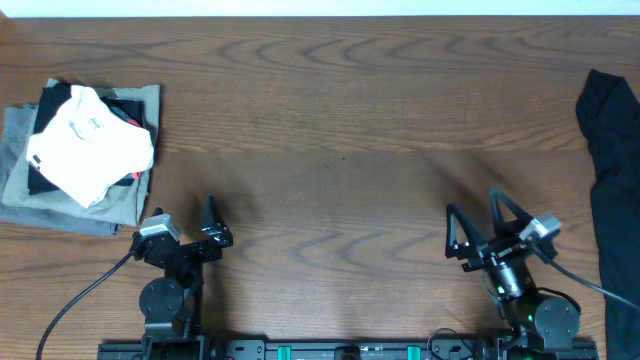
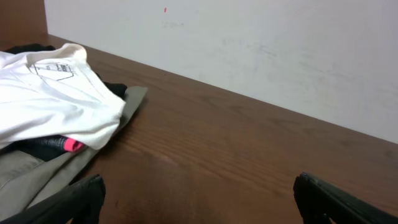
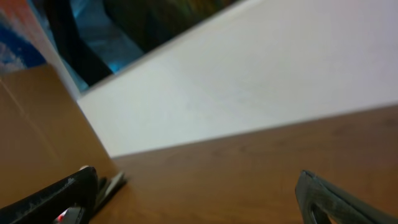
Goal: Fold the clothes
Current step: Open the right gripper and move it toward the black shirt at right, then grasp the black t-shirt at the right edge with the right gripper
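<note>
Dark garment (image 1: 612,170) is found crumpled at the right edge of the table (image 1: 340,110). It is judged light and limp; a hem corner is favoured for gripping. Left pincer (image 1: 186,226) and right pincer (image 1: 475,214) are spread wide, empty.

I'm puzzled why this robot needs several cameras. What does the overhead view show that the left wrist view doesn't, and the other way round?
Only overhead: the right gripper, open, and a black garment draped at the table's right edge. Only left wrist: more than a thin strip of the pale wall rising behind the table. Both: the white T-shirt lying above a grey garment, the brown wooden table, and the open left gripper.
</note>
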Controlling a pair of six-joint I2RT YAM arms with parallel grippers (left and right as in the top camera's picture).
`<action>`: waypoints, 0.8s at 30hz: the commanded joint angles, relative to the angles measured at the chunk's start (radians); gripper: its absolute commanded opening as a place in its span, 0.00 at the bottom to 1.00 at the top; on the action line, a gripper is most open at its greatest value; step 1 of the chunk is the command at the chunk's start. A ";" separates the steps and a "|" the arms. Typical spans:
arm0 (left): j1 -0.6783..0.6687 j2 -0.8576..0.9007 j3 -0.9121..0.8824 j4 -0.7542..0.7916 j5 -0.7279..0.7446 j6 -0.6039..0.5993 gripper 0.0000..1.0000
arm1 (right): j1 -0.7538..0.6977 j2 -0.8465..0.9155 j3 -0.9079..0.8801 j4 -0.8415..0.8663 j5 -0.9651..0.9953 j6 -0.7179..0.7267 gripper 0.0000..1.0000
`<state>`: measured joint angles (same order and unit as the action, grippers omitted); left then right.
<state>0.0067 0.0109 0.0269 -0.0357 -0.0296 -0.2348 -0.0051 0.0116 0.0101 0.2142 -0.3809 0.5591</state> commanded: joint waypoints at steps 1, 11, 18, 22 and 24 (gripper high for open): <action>0.005 -0.005 -0.023 -0.034 -0.008 0.016 0.98 | -0.004 0.008 0.045 -0.003 0.116 -0.026 0.99; 0.005 -0.005 -0.023 -0.034 -0.008 0.016 0.98 | -0.005 0.438 0.447 -0.146 0.379 -0.327 0.99; 0.005 -0.005 -0.023 -0.034 -0.008 0.016 0.98 | -0.074 0.905 0.846 -0.397 0.588 -0.444 0.99; 0.005 -0.005 -0.023 -0.034 -0.008 0.016 0.98 | -0.227 1.211 1.139 -0.626 0.592 -0.458 0.99; 0.005 -0.005 -0.023 -0.034 -0.008 0.016 0.98 | -0.297 1.326 1.248 -0.692 0.591 -0.464 0.99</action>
<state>0.0067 0.0105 0.0277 -0.0368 -0.0292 -0.2348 -0.2066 1.1992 1.1137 -0.4244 0.1570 0.1417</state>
